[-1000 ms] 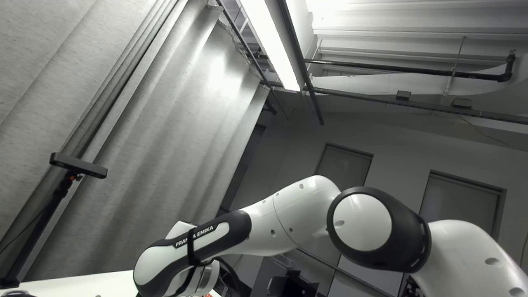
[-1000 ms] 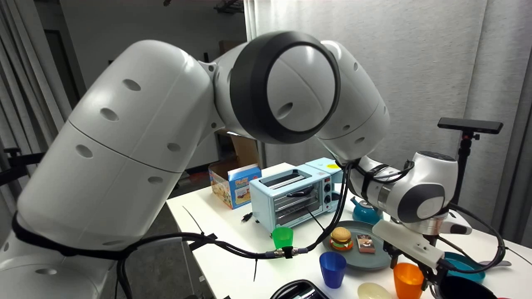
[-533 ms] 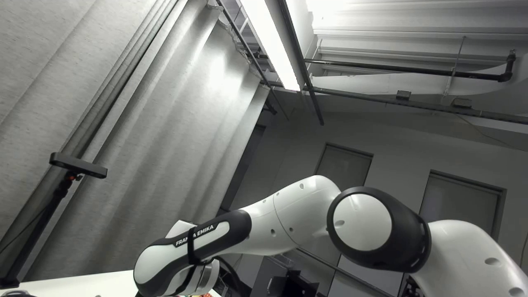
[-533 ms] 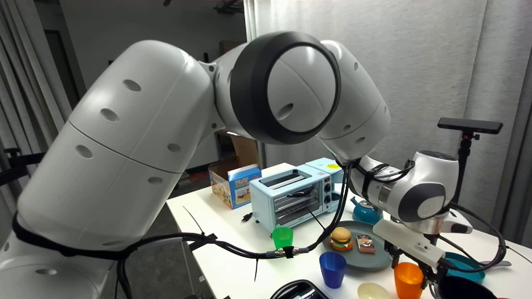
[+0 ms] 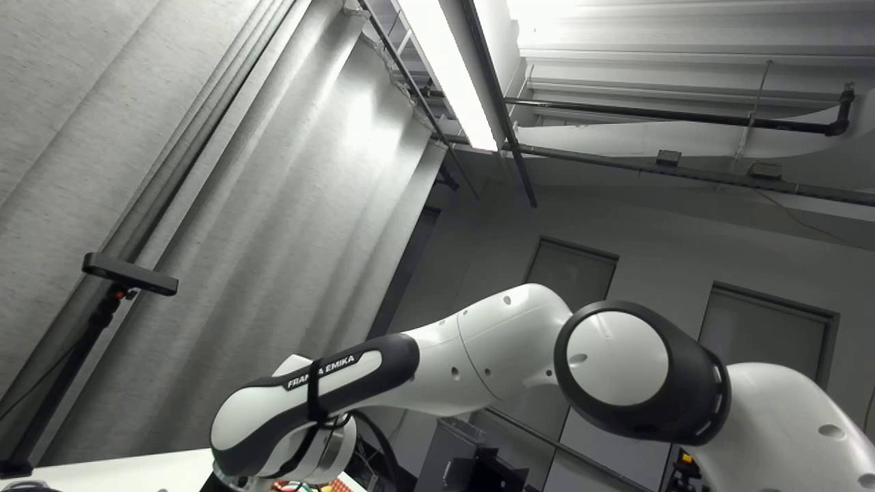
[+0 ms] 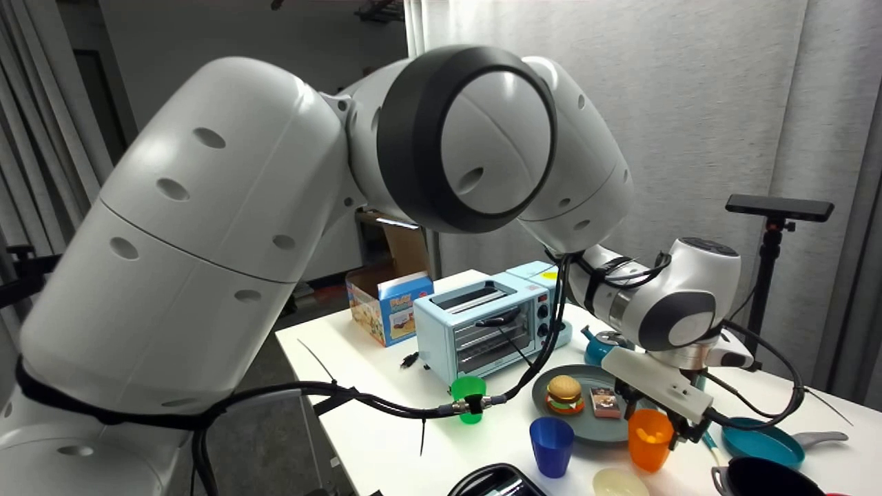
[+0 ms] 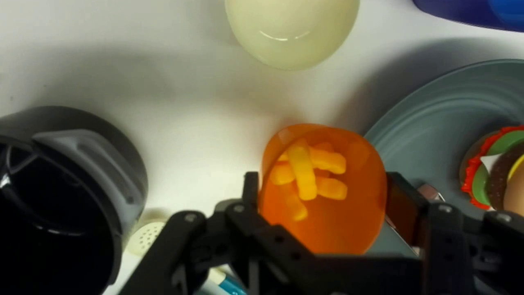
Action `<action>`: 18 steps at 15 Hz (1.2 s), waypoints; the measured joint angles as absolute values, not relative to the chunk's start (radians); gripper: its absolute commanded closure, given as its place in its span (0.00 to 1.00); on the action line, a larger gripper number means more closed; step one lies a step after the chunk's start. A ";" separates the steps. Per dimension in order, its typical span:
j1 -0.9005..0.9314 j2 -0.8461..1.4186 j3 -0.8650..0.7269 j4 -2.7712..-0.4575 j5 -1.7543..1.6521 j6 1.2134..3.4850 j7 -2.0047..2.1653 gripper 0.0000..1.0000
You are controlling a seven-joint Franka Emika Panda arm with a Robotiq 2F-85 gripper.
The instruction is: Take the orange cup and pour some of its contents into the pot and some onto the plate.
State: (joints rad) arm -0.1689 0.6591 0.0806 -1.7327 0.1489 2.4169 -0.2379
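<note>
The black fingers (image 7: 251, 189) stand partly apart and clamp the translucent orange plastic cup (image 7: 339, 229) from opposite sides. Cup location: between the round black pot (image 7: 61, 205) and the round grey plate (image 7: 430, 110). Clearance: bare white tabletop (image 7: 196, 139) separates cup and pot; the visible tabletop edge (image 6: 298, 365) in an exterior view lies well apart. At the plate, the cup overlaps the rim in the wrist view; contact cannot be determined. Cup condition: approximately upright, several short yellow-orange pieces (image 7: 303, 172) inside.

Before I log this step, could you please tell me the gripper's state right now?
Gripper: partly open, holding the orange cup.
</note>
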 measured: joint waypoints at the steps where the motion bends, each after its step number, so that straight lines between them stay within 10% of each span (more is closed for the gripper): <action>1: -0.174 0.651 0.084 -1.733 0.158 2.416 -0.247 0.49; 18: -0.283 0.531 0.038 -1.728 0.204 2.506 -0.404 0.49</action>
